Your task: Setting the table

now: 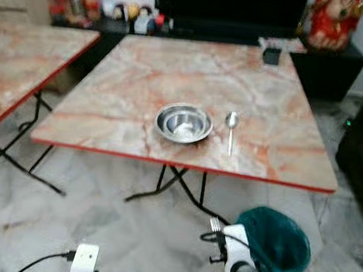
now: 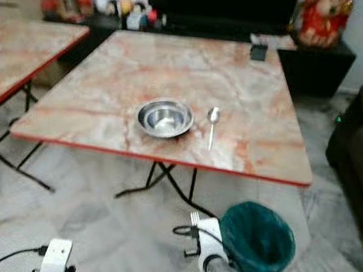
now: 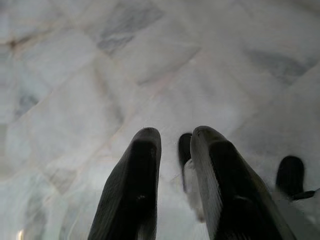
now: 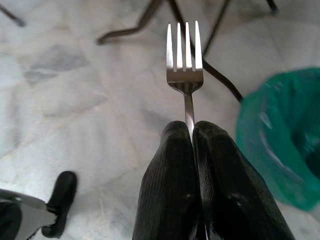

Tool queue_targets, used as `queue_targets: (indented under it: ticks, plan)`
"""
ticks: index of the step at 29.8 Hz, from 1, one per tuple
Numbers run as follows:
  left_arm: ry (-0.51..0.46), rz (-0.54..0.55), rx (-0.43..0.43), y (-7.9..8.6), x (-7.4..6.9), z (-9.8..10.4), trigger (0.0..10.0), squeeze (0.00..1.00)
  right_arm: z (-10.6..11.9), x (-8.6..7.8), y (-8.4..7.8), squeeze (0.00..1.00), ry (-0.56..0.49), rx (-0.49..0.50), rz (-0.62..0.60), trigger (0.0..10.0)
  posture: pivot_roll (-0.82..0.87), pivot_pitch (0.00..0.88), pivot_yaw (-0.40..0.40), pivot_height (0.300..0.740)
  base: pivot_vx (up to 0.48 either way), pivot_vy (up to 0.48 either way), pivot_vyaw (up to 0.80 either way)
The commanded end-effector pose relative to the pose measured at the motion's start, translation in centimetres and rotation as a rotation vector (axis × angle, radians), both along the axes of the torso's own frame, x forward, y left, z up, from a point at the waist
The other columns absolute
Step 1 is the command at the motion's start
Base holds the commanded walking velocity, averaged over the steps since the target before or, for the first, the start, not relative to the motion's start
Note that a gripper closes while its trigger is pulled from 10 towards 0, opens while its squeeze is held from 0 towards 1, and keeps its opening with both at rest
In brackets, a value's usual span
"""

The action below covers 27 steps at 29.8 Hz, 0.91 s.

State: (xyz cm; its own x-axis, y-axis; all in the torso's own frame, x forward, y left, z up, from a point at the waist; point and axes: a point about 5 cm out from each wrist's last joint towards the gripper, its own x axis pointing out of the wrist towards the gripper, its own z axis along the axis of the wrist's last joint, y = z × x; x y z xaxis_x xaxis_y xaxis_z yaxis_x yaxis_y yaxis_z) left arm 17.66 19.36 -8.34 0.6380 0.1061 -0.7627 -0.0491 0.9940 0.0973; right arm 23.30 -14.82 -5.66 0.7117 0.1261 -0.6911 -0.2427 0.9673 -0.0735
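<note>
A: Where's the fork [image 4: 184, 65]?
B: Pinched by its handle in the right gripper [image 4: 192, 131], tines out, low over the floor [image 1: 41, 218] beside the green bin [image 1: 277, 242].
A: And the table [image 1: 136, 72]?
B: A steel bowl [image 1: 183, 122] near its front edge, a spoon [image 1: 231, 128] just beside it.
A: Left gripper [image 3: 175, 145]?
B: Hanging over the floor, fingers slightly apart, seemingly empty.

Steel bowl [image 1: 183, 122]: upright, a smaller steel bowl nested in it, on the marble-patterned surface [image 1: 136, 72] near its front edge. Spoon [image 1: 230, 130]: at the bowl's 3 o'clock, close by, not touching, bowl end away from the front edge. Silver fork [image 4: 184, 70]: four tines clear of the jaws, handle clamped between them, above the floor.
</note>
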Motion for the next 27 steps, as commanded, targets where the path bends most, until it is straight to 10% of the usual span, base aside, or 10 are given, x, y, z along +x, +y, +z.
queue_targets:
  ticks: [1, 10, 27]
  plan:
    - [0.002, -0.001, 0.009, 0.4, 0.1, 0.1, 10.0, 0.0, 0.2, 0.2, 0.2, 0.0, -0.026, 0.006, 0.018, 10.0, -0.02, 0.0, 0.053, 0.74, 0.0, 0.0, 0.0]
    - [0.011, -0.004, 0.02, 0.9, -0.3, 0.0, 10.0, 0.0, 3.2, 1.9, 0.3, 0.0, -0.386, -0.185, 0.332, 10.0, -0.04, 0.0, 0.077, 0.74, 0.0, 0.0, 0.0]
    - [0.0, 0.006, 0.021, 0.7, -0.2, 0.0, 10.0, 0.0, 10.9, 4.3, 3.8, 0.0, -0.864, -0.011, 0.459, 10.0, -0.05, 0.0, 0.065, 0.74, 0.0, 0.0, 0.0]
